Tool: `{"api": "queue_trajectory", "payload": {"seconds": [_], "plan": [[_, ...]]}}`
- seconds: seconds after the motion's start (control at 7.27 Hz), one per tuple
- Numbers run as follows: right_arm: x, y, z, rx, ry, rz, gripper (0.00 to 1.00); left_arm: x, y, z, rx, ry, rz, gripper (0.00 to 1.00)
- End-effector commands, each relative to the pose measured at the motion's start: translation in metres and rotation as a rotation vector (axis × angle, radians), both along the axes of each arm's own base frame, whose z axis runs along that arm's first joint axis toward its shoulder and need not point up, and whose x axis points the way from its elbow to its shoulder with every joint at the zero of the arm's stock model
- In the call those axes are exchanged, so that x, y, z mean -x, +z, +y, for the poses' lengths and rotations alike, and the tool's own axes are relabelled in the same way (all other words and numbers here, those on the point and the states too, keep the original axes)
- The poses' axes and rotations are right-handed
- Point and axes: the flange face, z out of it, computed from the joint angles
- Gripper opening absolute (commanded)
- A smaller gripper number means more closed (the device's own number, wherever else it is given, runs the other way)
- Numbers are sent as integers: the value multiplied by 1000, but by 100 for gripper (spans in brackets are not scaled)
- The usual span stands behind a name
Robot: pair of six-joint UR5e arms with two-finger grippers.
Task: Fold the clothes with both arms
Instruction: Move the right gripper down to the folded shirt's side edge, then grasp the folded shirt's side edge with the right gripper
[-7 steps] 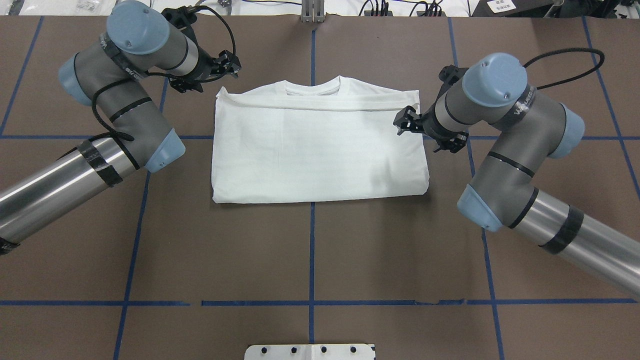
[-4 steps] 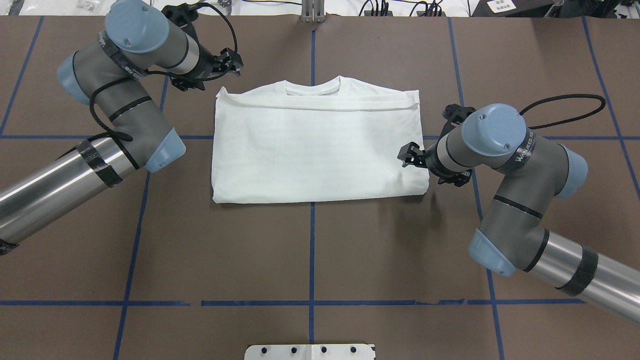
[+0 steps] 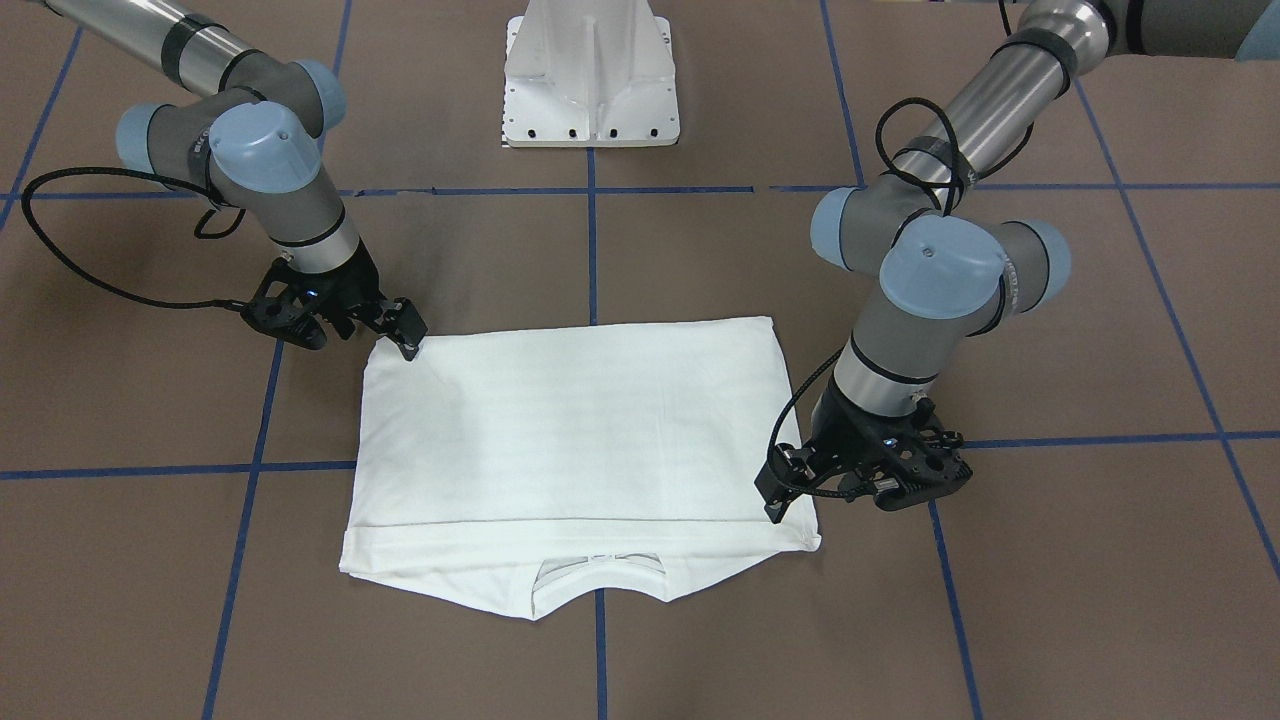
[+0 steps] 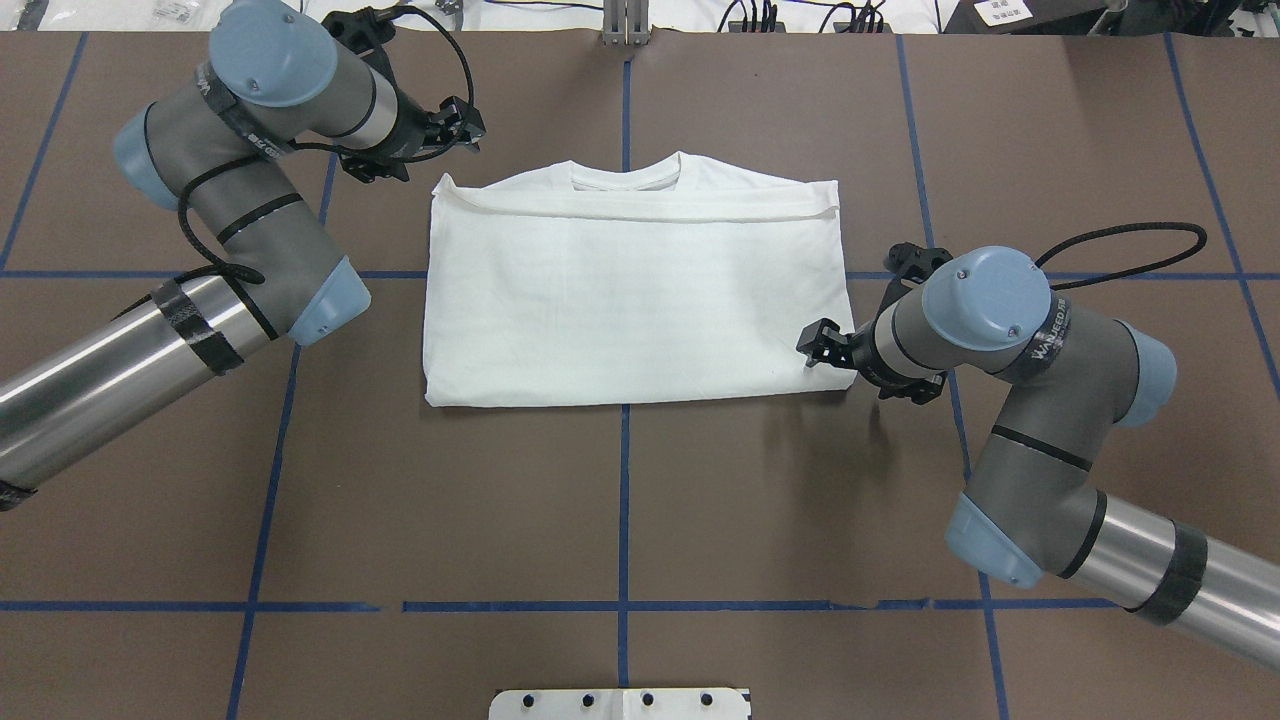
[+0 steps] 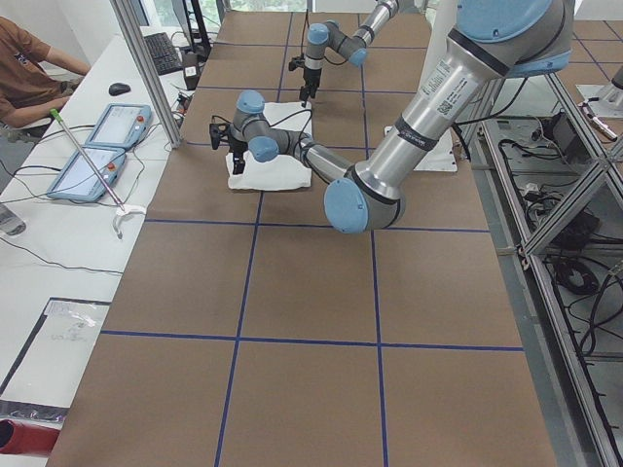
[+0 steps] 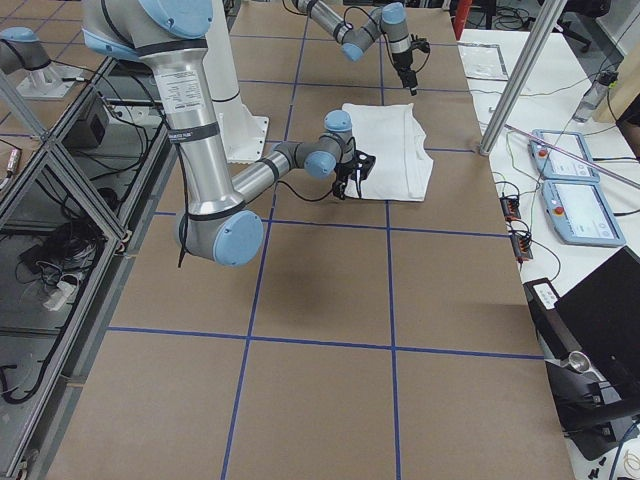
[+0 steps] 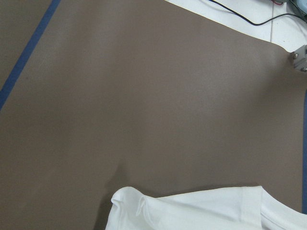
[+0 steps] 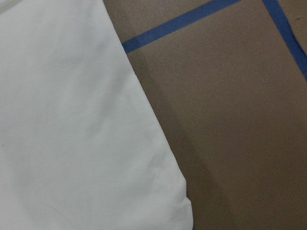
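Observation:
The white shirt (image 4: 640,290) lies folded into a rectangle on the brown table, plain side up, collar on the far side; no printed text shows. It also shows in the front view (image 3: 570,440). My left gripper (image 4: 465,122) hovers just off the shirt's far left corner, open and empty; in the front view (image 3: 782,488) it is at that view's lower right corner. My right gripper (image 4: 815,345) is open and empty at the shirt's near right corner, also in the front view (image 3: 405,330). Both wrist views show shirt edge (image 7: 192,211) (image 8: 72,120) and table.
The white pedestal base (image 3: 592,75) stands at the robot's side of the table. Blue tape lines (image 4: 624,500) cross the brown surface. In the left side view a side bench holds tablets (image 5: 97,146), and a person (image 5: 24,68) sits there.
My right gripper moved from about the middle of the shirt's right edge to the near right corner. My left gripper stayed near the far left corner.

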Motion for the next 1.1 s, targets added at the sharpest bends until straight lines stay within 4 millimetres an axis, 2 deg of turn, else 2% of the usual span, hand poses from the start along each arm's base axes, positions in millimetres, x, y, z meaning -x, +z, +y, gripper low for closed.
{"api": "queue_trajectory", "payload": {"seconds": [0.0,0.14,0.28,0.41,0.69,0.83,0.96], "plan": [[6,1,0,2,-5,5,93,0,0,0,0,0,0,100],[8,3,-1,-5,3,13,87,0,1,0,1,0,-1,100],[8,1,-2,-12,8,14,73,0,2,0,2,0,-2,100],[8,2,-3,-13,10,15,47,0,2,0,2,0,-2,100],[7,1,-4,-24,10,17,4,0,2,0,1,0,-1,100],[7,1,-4,-26,8,19,0,1,3,0,2,-1,-3,100],[6,-1,-4,-27,7,14,0,1,4,0,3,-1,-4,100]]}}
